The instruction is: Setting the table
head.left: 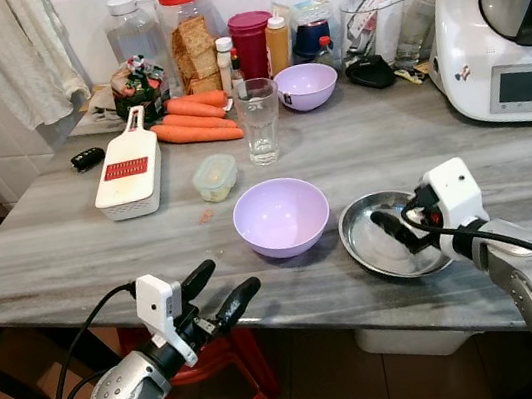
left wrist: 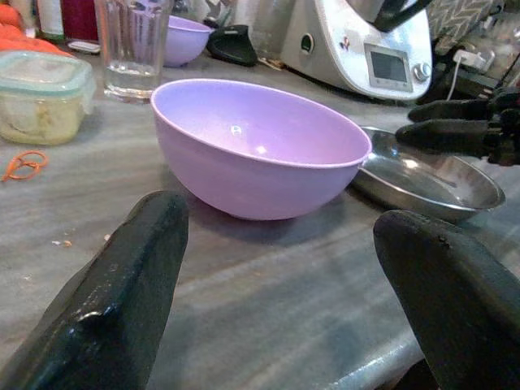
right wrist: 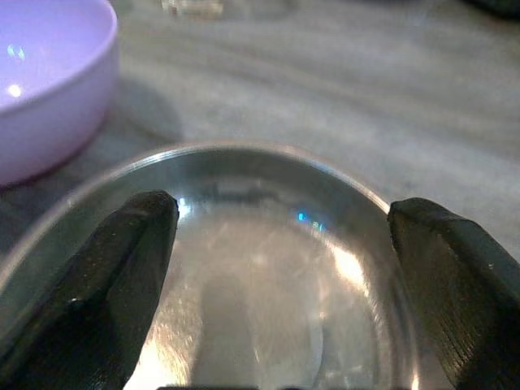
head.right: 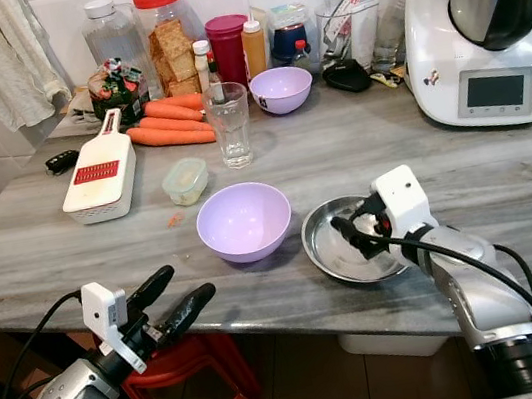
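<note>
**Two end effectors at the bench edge, bowl and plate in front**

Two dishes sat near the front of the grey marbled stone bench (head.left: pixel 72 250): a round lilac plastic bowl (head.left: pixel 281 216) and, just beside it on the robot's right, a shallow round stainless steel plate (head.left: pixel 374 243). They looked very close, can't say if the rims touched.

The right end effector (head.left: pixel 399 227) was over the steel plate, black fingers spread apart with nothing between them; the wrist view showed the plate's rim running between the two fingertips. The left end effector (head.left: pixel 221 288) hung just off the bench's front edge, fingers also apart and holding nothing, pointed toward the lilac bowl.

Further back there was a clear drinking glass (head.left: pixel 259 119), a small lidded plastic container (head.left: pixel 215 176) near it, a white grater with a red blade panel (head.left: pixel 128 171), a few orange carrots (head.left: pixel 195 120), and a second smaller lilac bowl (head.left: pixel 306 85). A white kitchen machine with a display (head.left: pixel 503 30) stood at the back right. A red stool (head.left: pixel 217 369) sat under the bench.
</note>
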You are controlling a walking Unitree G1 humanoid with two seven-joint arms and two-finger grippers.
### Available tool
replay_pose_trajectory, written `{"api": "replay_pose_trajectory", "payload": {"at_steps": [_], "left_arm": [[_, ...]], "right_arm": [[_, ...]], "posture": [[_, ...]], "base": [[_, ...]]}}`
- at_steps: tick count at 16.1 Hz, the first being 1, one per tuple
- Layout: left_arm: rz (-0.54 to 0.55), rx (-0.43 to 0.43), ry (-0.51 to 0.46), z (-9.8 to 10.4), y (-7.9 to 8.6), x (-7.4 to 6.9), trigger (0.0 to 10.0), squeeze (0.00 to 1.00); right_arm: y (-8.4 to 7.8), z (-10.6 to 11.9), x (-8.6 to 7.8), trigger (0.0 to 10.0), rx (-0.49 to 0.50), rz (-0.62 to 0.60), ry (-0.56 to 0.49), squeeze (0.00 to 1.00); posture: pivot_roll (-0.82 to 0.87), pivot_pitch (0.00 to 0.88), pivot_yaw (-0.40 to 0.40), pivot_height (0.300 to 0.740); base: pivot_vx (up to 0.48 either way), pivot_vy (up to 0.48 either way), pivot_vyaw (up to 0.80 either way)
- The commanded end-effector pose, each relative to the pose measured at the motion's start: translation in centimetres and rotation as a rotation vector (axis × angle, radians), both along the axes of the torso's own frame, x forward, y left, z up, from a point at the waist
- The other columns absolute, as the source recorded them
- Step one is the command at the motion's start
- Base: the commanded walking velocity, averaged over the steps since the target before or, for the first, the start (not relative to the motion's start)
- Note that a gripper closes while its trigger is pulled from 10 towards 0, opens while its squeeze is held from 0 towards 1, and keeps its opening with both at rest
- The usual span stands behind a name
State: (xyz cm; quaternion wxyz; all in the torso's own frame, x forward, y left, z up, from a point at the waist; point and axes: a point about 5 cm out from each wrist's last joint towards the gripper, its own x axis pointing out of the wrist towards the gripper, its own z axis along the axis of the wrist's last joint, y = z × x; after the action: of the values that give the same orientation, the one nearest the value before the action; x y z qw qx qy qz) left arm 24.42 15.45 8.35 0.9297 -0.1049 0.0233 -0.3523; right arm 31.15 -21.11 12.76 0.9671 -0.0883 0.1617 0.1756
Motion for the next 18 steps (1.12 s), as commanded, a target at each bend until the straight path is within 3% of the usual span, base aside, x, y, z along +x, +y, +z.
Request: {"api": "replay_pose_trajectory", "payload": {"at_steps": [1,6,18], "left_arm": [[-0.032,0.014,-0.004,0.3,0.0,-0.2,10.0,0.00],[-0.146,0.025,0.029,0.1,0.0,-1.1,10.0,0.00],[-0.153,0.044,0.022,0.2,-0.1,-0.7,10.0,0.00]], "right_arm": [[0.3,0.0,0.3,10.0,-0.004,0.019,0.023,0.00],[0.9,-1.0,0.2,10.0,0.005,0.086,0.094,0.00],[4.4,-1.3,0.7,10.0,0.108,0.190,0.138,0.00]], "posture": [[-0.07,0.000,0.039,0.740],[-0.06,0.003,0.034,0.740],[-0.06,0.003,0.032,0.740]], "base": [[0.000,0.000,0.00],[0.000,0.000,0.00],[0.000,0.000,0.00]]}}
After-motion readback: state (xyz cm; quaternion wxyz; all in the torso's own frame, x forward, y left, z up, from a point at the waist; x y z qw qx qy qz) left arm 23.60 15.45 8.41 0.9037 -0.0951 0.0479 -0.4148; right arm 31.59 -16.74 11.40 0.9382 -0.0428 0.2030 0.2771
